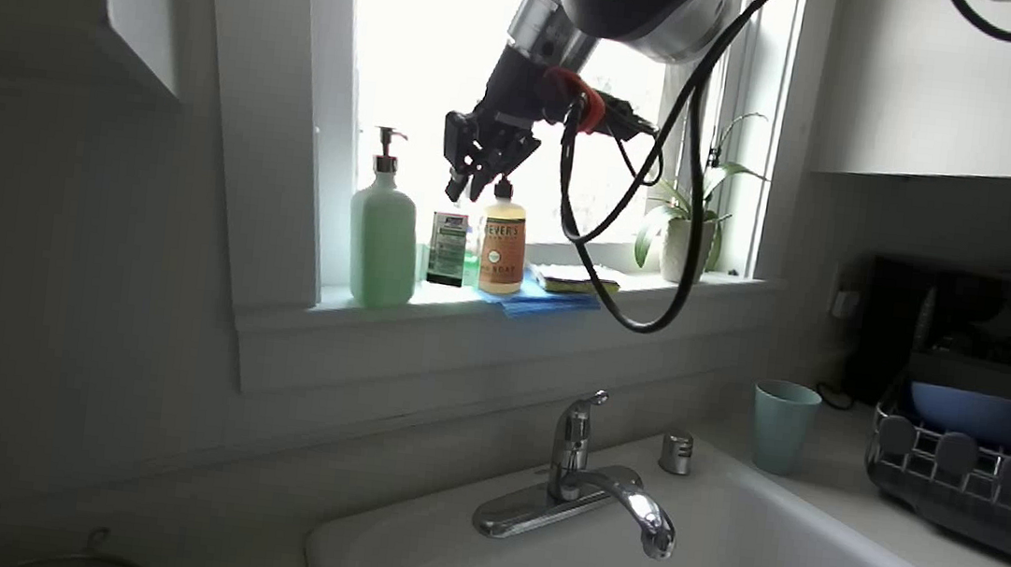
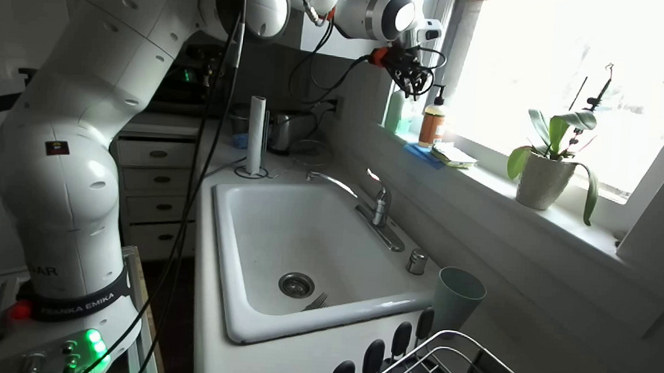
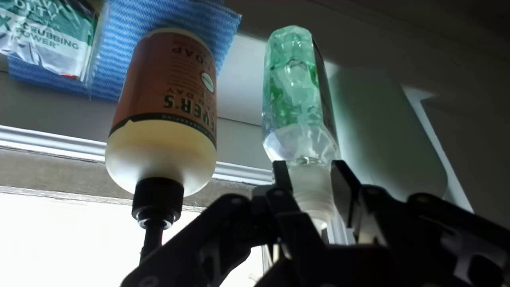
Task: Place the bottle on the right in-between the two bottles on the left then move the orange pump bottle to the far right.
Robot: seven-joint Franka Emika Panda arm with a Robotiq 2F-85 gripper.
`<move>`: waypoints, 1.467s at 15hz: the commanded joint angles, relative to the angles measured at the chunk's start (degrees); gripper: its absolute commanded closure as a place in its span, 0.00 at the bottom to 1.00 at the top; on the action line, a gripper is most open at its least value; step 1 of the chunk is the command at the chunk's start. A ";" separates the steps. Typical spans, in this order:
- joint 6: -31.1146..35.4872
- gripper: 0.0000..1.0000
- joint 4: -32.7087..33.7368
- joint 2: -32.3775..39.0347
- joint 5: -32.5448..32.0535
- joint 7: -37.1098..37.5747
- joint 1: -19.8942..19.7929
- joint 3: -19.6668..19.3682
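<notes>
A clear bottle with green liquid and a white cap (image 3: 293, 103) stands upright between two others; its dark label shows in an exterior view (image 1: 447, 249). My gripper (image 3: 308, 165) has its two fingers snug around that cap from above; the gripper also shows in both exterior views (image 1: 466, 193) (image 2: 412, 92). The tall pale-green pump bottle (image 1: 385, 243) is on one side, also in the wrist view (image 3: 382, 131). The orange-labelled pump bottle (image 1: 502, 250) is on the other side, also in the wrist view (image 3: 171, 87). Glare hides the cap in the exterior views.
A blue cloth (image 2: 423, 156) and a sponge pack (image 2: 454, 155) lie beside the orange bottle. A potted orchid (image 2: 543, 179) stands farther along the window sill (image 2: 490, 187). Below are the faucet (image 1: 572, 450) and sink (image 2: 221, 260). The arm's cable (image 1: 688, 199) hangs in a loop.
</notes>
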 commanded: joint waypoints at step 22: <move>-4.86 0.01 14.51 8.58 -5.63 9.57 4.24 -3.64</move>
